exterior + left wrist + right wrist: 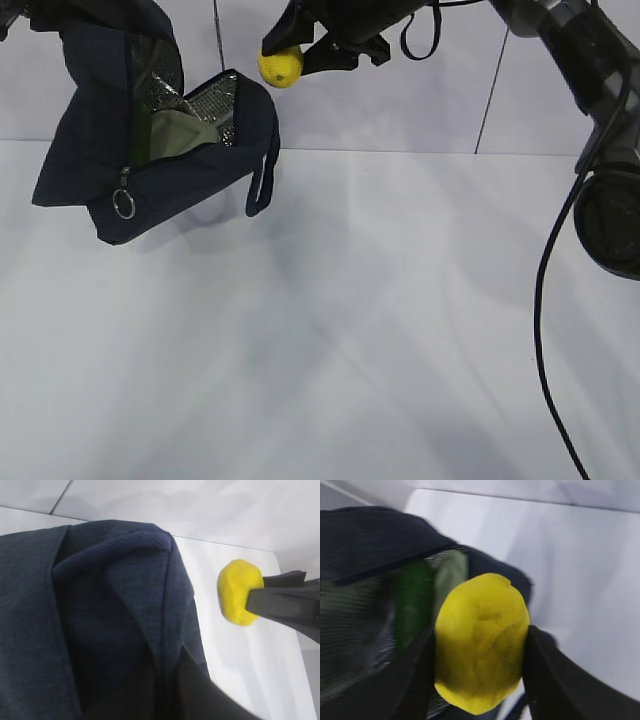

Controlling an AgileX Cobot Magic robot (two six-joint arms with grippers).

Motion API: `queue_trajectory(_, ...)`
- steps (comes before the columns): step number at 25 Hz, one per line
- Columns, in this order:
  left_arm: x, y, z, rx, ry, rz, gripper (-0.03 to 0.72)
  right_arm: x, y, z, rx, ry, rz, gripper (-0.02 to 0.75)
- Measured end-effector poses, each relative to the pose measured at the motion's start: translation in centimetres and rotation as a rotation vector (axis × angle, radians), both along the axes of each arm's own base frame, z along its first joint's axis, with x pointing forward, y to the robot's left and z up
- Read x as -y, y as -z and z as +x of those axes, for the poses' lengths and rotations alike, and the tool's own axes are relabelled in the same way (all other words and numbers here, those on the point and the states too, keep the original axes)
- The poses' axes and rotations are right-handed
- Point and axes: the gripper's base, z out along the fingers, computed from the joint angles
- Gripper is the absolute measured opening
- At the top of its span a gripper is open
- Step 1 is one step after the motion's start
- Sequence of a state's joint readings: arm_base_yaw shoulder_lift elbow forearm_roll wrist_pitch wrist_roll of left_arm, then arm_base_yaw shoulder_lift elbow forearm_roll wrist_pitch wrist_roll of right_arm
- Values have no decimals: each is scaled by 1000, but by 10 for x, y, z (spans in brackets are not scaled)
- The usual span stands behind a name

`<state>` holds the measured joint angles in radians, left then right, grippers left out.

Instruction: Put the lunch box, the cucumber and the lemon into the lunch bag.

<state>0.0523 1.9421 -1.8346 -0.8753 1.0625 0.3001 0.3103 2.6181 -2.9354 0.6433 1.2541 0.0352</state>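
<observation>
The navy lunch bag [150,170] hangs tilted at the upper left with its mouth open, showing silver lining. Inside it I see the lunch box's sage-green lid [180,132] and a strip of the dark green cucumber [138,135]. My left gripper [170,680] is shut on the bag's fabric [100,605], holding it up. My right gripper [290,55] is shut on the yellow lemon [281,66], just right of and above the bag's mouth. In the right wrist view the lemon [481,640] sits between the black fingers [555,675], in front of the cucumber [412,605] and lid [449,572].
The white table [380,330] spreads below the bag and lemon. A zipper ring pull [124,205] and a handle loop [262,185] dangle from the bag. The right arm's base [610,220] and a black cable [545,300] stand at the right edge.
</observation>
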Motion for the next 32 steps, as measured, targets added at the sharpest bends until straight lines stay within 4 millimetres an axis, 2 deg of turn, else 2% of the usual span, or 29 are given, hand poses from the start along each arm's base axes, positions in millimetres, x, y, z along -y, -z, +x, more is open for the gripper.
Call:
queue_trajectory(4,1,-1,0,1,-1,-20,8,-7,-6,-5,-30,-52,105,389)
queue_trajectory(9,1,-2,0,1,0,-28,8,-12,-11,-9,-14,-108,154,388)
queue_trajectory(13,14,-2,-1,0,29,-28,8,-21,-12,-13,5,-146,158,388)
queue_trajectory(16,26,-2,-3,2,54,-28,8,-29,-7,-16,-5,-175,177,388)
queue_trajectory(20,30,-2,-3,2,63,-35,8,-32,7,-12,-11,-196,172,388)
queue_trajectory(26,32,-5,-3,4,60,-72,8,-33,8,-12,20,-221,166,390)
queue_trajectory(28,32,-5,-3,5,59,-72,8,-34,6,-13,30,-242,188,417)
queue_trajectory(32,32,-5,-3,5,59,-72,8,-36,3,-15,33,-263,222,561)
